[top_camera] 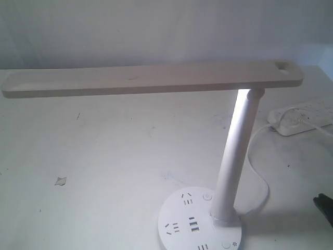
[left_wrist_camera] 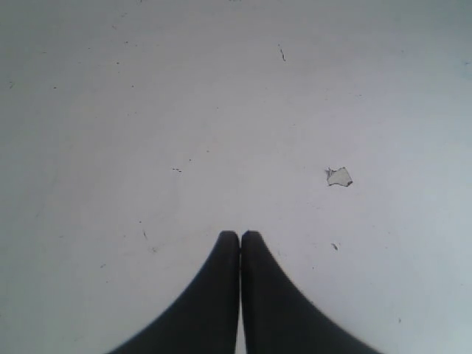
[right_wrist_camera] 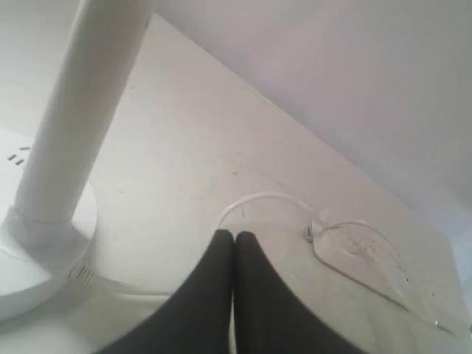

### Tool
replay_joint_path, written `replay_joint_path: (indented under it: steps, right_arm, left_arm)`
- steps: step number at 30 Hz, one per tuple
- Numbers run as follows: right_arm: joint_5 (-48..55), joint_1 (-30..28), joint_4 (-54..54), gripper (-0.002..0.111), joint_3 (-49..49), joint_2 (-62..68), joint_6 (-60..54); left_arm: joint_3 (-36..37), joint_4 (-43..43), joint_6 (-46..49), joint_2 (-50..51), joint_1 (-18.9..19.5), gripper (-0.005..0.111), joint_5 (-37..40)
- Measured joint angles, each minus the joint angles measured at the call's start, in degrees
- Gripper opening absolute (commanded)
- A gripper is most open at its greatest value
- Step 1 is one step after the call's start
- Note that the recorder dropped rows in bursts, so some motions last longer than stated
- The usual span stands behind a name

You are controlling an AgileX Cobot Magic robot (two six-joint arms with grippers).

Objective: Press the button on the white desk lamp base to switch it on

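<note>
The white desk lamp stands at the front right of the exterior view, its long flat head [top_camera: 156, 78] reaching left from its post [top_camera: 237, 151]. A bright glow lights the post just under the head. The white desk lamp base [top_camera: 177, 216] shows socket slots, USB ports and a power-symbol button [top_camera: 206, 197]. The button [top_camera: 226, 244] with the dotted sun mark sits at the base's front right. My right gripper [right_wrist_camera: 234, 234] is shut on nothing, off the base [right_wrist_camera: 44, 258] beside the post [right_wrist_camera: 74, 110]; its dark tip [top_camera: 322, 204] shows at the right edge. My left gripper [left_wrist_camera: 240, 234] is shut over bare table.
An oblong white power strip [top_camera: 304, 117] lies at the back right, also in the right wrist view as the power strip [right_wrist_camera: 369, 258]. A white cable [top_camera: 260, 177] curves from it to the lamp base. A small paper chip [top_camera: 61, 180] lies at the left, near the left gripper.
</note>
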Motion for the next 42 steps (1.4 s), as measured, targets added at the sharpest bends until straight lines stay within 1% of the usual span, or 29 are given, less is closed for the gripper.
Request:
replay_joint_path:
  steps: [8,11,14,17,20,21,23,25,27,35,39,42]
  right_arm:
    - [-0.2,0.0,-1.0,0.000,0.1,0.0,0.0]
    - [-1.7,0.0,1.9,0.000,0.1,0.0,0.0]
    - [-6.5,0.0,7.0,0.000,0.1,0.0,0.0]
    - [-14.5,0.0,17.5,0.000,0.1,0.0,0.0]
    - [-23.0,0.0,33.5,0.000,0.1,0.0,0.0]
    - [-26.2,0.0,37.4,0.000,0.1,0.0,0.8]
    - [-32.0,0.0,41.5,0.000,0.1,0.0,3.7]
    - [-35.7,0.0,43.3,0.000,0.1,0.0,6.5]
    - [-37.2,0.0,44.2,0.000,0.1,0.0,8.3]
    - [-38.0,0.0,45.0,0.000,0.1,0.0,19.7]
    - [-38.0,0.0,45.1,0.000,0.1,0.0,20.1]
    - [-36.6,0.0,45.3,0.000,0.1,0.0,14.7]
  left_arm:
    - [0.0,0.0,0.0,0.0,0.0,0.000,0.0]
    - [0.0,0.0,0.0,0.0,0.0,0.000,0.0]
    - [0.0,0.0,0.0,0.0,0.0,0.000,0.0]
    - [0.0,0.0,0.0,0.0,0.0,0.000,0.0]
    - [0.0,0.0,0.0,0.0,0.0,0.000,0.0]
    - [0.0,0.0,0.0,0.0,0.0,0.000,0.0]
    - [0.0,0.0,0.0,0.0,0.0,0.000,0.0]
    - [0.0,0.0,0.0,0.0,0.0,0.000,0.0]
    - [0.0,0.0,0.0,0.0,0.0,0.000,0.0]
    - [0.0,0.0,0.0,0.0,0.0,0.000,0.0]
    - [0.0,0.0,0.0,0.0,0.0,0.000,0.0]
    - [0.0,0.0,0.0,0.0,0.0,0.000,0.0]
